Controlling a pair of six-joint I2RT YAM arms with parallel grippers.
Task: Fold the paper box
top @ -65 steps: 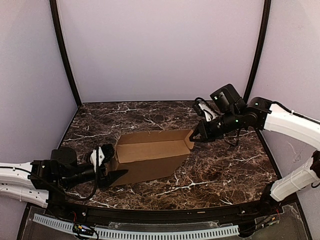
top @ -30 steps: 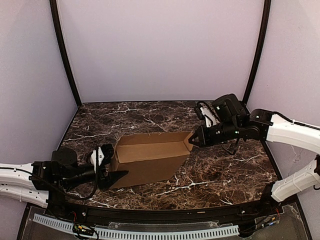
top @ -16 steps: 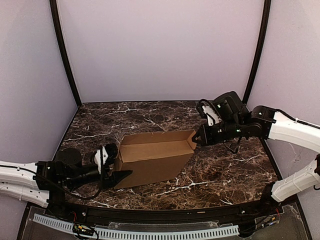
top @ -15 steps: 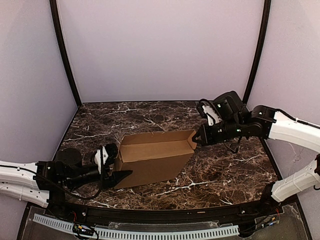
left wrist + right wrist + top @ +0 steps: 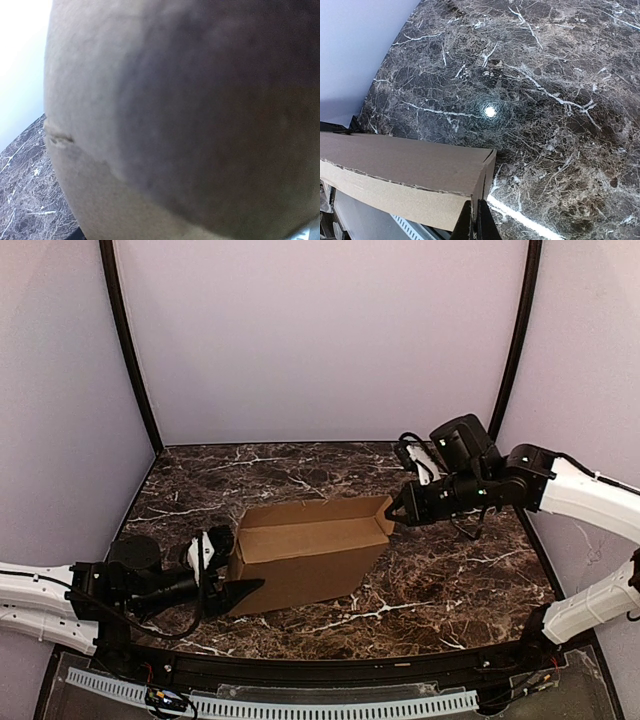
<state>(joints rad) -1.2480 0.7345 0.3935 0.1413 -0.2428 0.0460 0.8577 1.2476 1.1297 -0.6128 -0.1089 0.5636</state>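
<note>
Compared with a couple of seconds back, the paper box (image 5: 305, 555) has slid a touch to the right. The left gripper (image 5: 238, 562) has moved in with it, and the right arm's wrist sits a bit further right than before.

Right now the box sits about mid-table on the dark marble table (image 5: 450, 580), a little toward the near left, with its long side running left to right and its top open. The left claw is spread, with one black finger (image 5: 208, 550) at the box's left end and the other low along the near face. Can't tell if it's actually squeezing the cardboard or just straddling it. The left wrist cam is no help, just blurry brown cardboard (image 5: 190, 125) filling the lens and a sliver of marble (image 5: 25, 200) at the lower left.

The right gripper (image 5: 393, 513) has its fingers pressed together, with the tip right up against the box's far right corner. In the right wrist view the closed fingers (image 5: 476, 222) meet the end edge of the cardboard (image 5: 395, 170), and the marble (image 5: 545, 100) stretches out beyond with a light glare on it.
</note>
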